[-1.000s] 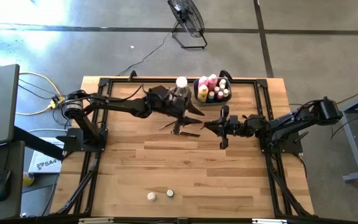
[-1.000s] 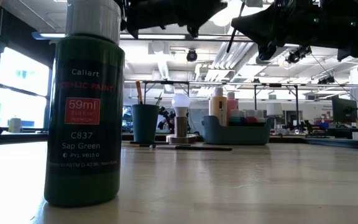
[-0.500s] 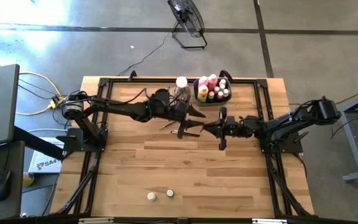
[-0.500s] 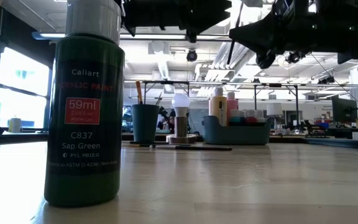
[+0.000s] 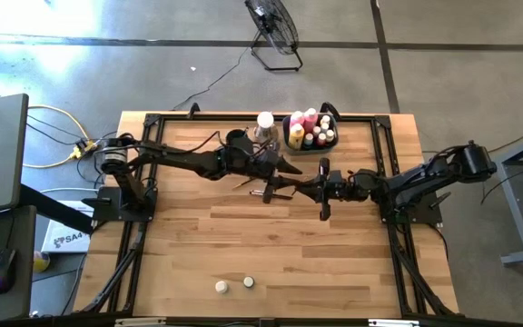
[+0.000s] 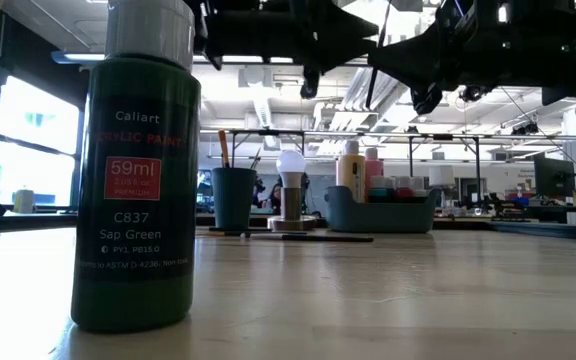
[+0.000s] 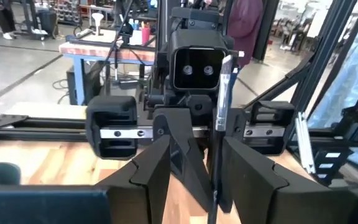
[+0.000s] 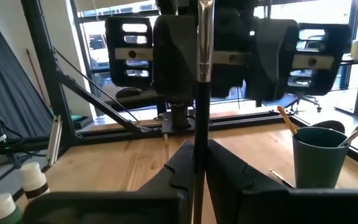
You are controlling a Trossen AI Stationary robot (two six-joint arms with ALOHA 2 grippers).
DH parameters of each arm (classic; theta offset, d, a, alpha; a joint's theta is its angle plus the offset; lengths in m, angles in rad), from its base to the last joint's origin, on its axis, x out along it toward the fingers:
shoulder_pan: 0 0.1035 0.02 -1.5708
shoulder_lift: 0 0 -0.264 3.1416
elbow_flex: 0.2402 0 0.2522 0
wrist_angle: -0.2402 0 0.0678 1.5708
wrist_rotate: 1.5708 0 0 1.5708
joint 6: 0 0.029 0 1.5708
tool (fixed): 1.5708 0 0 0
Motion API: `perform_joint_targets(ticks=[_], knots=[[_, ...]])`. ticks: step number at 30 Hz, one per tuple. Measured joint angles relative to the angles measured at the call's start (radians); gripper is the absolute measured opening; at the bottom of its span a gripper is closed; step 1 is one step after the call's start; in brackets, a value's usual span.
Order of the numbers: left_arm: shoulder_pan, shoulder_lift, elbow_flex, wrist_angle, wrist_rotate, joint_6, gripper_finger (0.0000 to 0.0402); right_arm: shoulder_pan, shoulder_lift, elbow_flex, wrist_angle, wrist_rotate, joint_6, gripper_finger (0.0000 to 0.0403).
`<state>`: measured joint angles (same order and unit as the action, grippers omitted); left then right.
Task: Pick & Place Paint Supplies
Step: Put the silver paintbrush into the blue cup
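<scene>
Looks like a brush handoff in mid-air over the middle of the tabletop [image 5: 243,245]. The right hand [image 5: 314,188] is pinched shut on a thin brush [image 8: 202,74], held upright between the two arms. The left hand [image 5: 286,184] sits half open with its fingers either side of that brush, not clearly gripping it. Next move, I'd guess: left closes, right lets go. The bin [image 5: 310,130] and cup [image 5: 236,138] sit close behind; the front half has plenty of room.

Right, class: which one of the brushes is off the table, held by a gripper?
The brush clamped in the right gripper, in mid-air. The other brushes lie on the table or stand in the teal cup.
</scene>
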<state>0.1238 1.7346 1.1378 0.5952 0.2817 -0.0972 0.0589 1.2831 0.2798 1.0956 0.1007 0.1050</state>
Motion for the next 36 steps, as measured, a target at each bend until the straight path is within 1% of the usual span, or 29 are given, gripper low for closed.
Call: perform_joint_targets(ticks=[6, 11, 18, 23, 28, 36], knots=[[0.0, 0.058, 0.053, 0.0, 0.045, -0.014, 0.0143, 0.0, 0.0, 0.0, -0.023, 0.001, -0.002, 0.0025], [0.0, 0.056, 0.067, 0.003, 0.075, -0.013, 0.0143, 0.0, 0.0, 0.0, -0.063, 0.004, -0.001, 0.0025], [0.0, 0.057, 0.066, -0.043, 0.1, -0.017, 0.0143, 0.0, 0.0, 0.0, -0.072, 0.006, 0.007, 0.0025], [-0.004, 0.057, 0.066, -0.044, 0.095, -0.017, 0.0143, 0.0, 0.0, 0.0, -0.075, 0.031, 0.007, 0.0025], [-0.021, 0.072, 0.066, -0.03, 0.034, -0.014, 0.0143, 0.0, 0.0, 0.0, -0.079, 0.031, 0.006, 0.0025], [-0.026, 0.079, 0.066, 0.0, 0.011, -0.013, 0.0143, 0.0, 0.0, 0.0, -0.093, 0.031, 0.005, 0.0025]])
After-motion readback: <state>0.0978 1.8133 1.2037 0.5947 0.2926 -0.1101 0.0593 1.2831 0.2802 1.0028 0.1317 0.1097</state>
